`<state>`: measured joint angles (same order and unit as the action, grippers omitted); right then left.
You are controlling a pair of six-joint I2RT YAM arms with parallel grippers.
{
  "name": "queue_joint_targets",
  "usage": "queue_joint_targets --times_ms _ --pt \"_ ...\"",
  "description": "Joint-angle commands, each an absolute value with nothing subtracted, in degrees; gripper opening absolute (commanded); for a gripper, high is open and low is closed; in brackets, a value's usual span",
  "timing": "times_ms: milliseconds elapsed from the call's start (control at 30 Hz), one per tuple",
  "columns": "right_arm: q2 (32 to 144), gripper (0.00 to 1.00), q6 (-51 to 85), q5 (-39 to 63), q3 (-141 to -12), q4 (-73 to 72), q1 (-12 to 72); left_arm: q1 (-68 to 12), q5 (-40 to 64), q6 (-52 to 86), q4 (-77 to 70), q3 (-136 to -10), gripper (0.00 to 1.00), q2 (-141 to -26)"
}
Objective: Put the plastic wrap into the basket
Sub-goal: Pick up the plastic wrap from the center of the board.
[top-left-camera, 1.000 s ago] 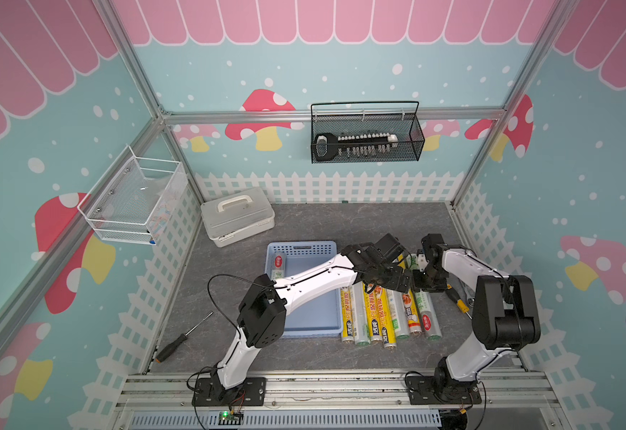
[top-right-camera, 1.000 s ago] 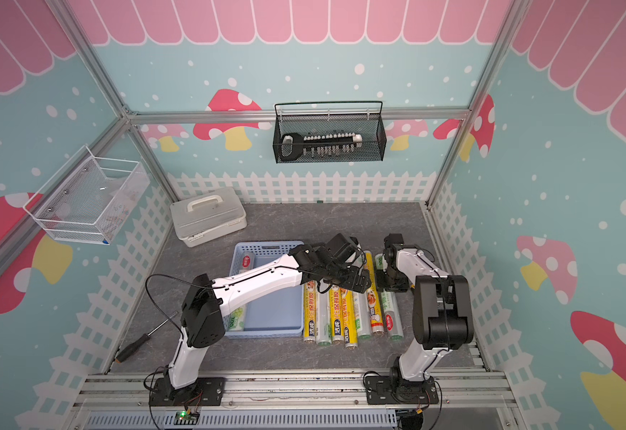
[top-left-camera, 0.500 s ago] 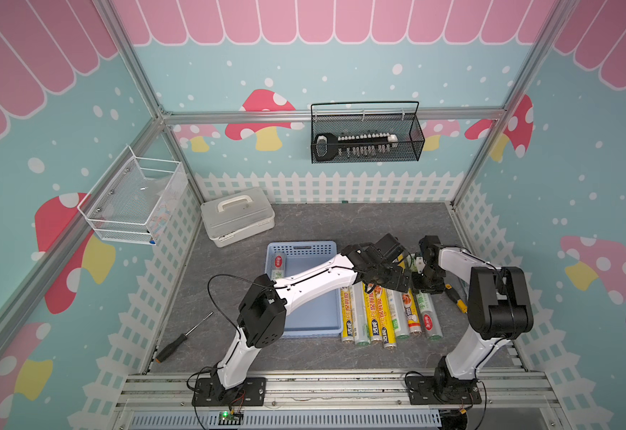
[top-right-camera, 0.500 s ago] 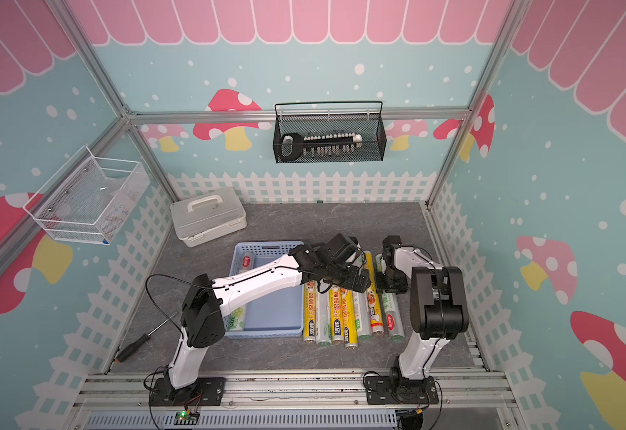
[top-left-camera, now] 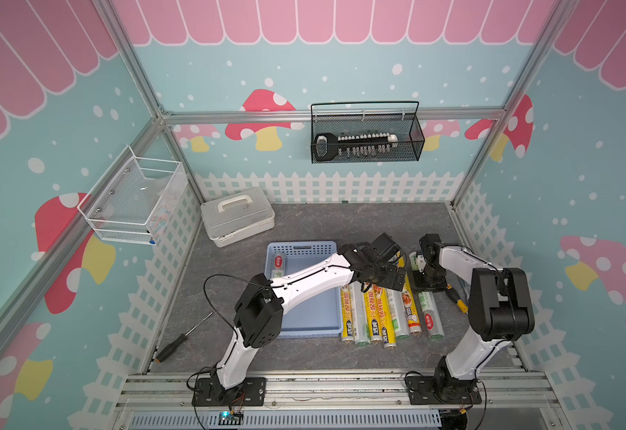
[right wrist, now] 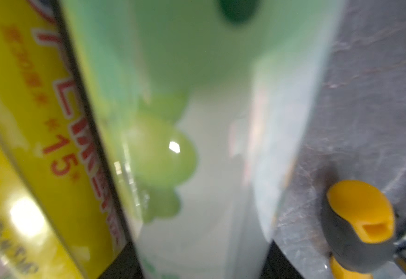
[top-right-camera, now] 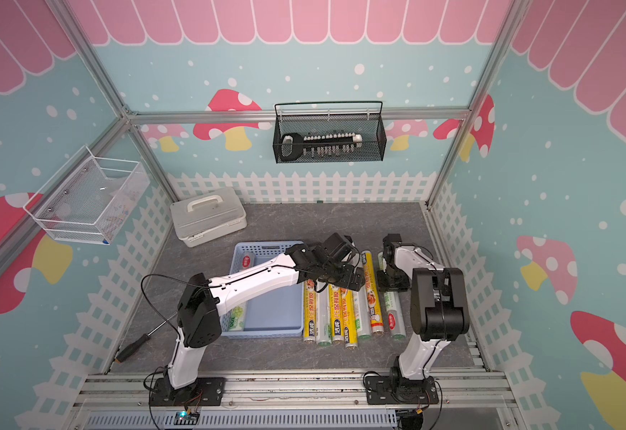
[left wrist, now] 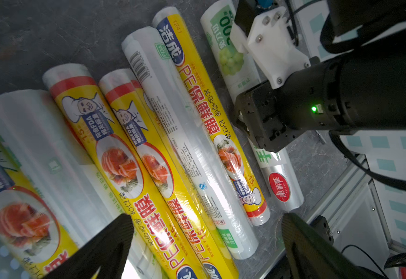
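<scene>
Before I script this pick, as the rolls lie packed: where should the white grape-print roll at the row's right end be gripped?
Take the grape-print roll mid-length, from straight above, pinching across its width. It lies flat, long and round, so an end grip may tip it. A narrow gap parts it from the yellow roll; its other flank is free.

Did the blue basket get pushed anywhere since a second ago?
No. The basket lies where it lay before. Its far corner is just as close to the white lidded box, with no shift in any direction.
</scene>
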<state>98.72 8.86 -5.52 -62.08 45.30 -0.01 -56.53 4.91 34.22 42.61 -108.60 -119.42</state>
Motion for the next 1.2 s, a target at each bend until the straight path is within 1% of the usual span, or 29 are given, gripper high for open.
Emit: queue_joint_targets --times_ms 0,67,200,333,567,800,900,1000,1100,1167 --pt "93.7 0.32 9.0 -8.9 -64.1 47.5 -0.2 -56.4 3.9 33.5 43.1 -108.1 0.99 -116.6" --pt "91.8 0.27 9.0 -9.7 -64.8 48.9 -0.2 -56.3 2.8 33.5 43.1 -107.5 0.99 -115.9" --pt "87.0 0.23 8.9 -9.1 -65.9 50.6 -0.2 -56.3 0.2 32.8 42.9 -107.0 0.99 -114.1" --pt "81.6 0.21 9.1 -7.2 -67.8 52.6 -0.2 -56.3 -4.5 32.7 42.9 -105.0 0.99 -111.2" --pt "75.5 0.18 11.6 5.0 -69.7 52.4 -0.2 -55.1 -10.4 34.1 39.4 -98.0 0.99 -104.4" --pt "72.5 0.17 15.5 13.3 -70.0 52.2 -0.2 -53.3 -11.1 34.4 30.7 -87.0 0.99 -95.6" --pt "70.6 0.17 17.6 17.4 -68.9 50.4 -0.1 -52.2 -11.0 34.8 27.9 -84.2 0.99 -93.1" --pt "68.8 0.17 20.6 22.3 -67.6 47.5 -0.1 -51.4 -11.8 35.7 26.9 -82.7 0.99 -91.3" --pt "67.5 0.17 26.0 29.4 -64.6 41.7 0.5 -50.7 -13.3 36.4 26.1 -80.5 0.99 -89.4" --pt "66.7 0.16 29.8 32.3 -62.3 36.8 1.9 -49.8 -14.2 36.9 25.9 -79.2 0.99 -88.1"
